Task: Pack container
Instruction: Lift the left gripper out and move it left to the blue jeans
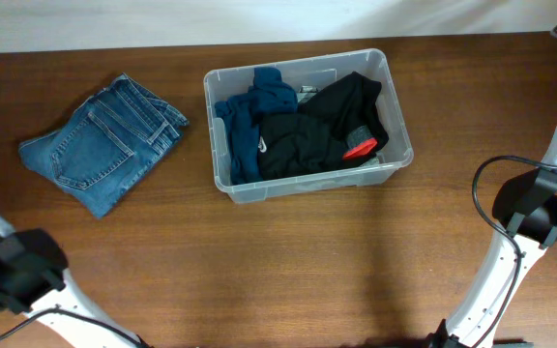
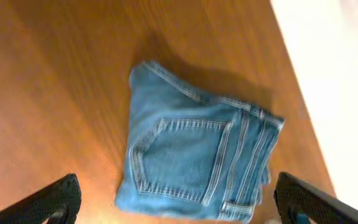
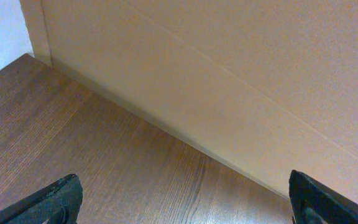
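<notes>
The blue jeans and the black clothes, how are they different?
The blue jeans lie on the table beside the container; the black clothes are inside it. The blue jeans are folded flat; the black clothes are bunched up. The jeans are light denim; the black clothes are dark. Both are clothing.

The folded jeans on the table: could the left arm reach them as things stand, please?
Probably yes: the jeans lie alone on bare table, outside the container, and the open left gripper faces them unobstructed.

Jaws wide apart on left end effector and right end effector.
</notes>
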You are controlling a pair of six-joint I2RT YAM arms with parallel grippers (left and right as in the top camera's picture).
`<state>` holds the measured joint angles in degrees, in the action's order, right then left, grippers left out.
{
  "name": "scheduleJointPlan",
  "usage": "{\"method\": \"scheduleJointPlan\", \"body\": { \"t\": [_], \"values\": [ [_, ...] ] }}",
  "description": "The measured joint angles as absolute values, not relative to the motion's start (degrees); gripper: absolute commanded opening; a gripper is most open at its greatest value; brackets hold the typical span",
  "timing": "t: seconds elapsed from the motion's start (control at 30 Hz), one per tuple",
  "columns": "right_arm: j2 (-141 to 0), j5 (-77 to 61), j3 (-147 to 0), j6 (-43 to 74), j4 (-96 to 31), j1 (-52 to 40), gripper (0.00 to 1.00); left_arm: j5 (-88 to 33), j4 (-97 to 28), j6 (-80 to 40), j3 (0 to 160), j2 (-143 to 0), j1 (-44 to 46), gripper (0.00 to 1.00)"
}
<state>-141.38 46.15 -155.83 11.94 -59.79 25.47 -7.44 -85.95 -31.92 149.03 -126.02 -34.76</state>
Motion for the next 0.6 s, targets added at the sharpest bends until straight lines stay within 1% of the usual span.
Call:
{"method": "scheduleJointPlan", "body": {
  "t": [0.23, 0.43, 0.6],
  "values": [
    [-141.38, 46.15, -155.83, 11.99, -59.79, 25.47, 0.99, -20.91, -71.75, -25.12, 133.53, -126.02, -40.38, 0.99],
    [-141.40, 46.15, -155.85, 11.99, -59.79, 25.47, 0.98, -27.00, -61.08, -22.70, 117.40, -126.02, -42.92, 1.00],
    [-141.40, 46.15, -155.85, 11.97, -59.79, 25.47, 0.98, -31.44, -55.16, -21.69, 107.70, -126.06, -43.75, 0.99]
  ]
}}
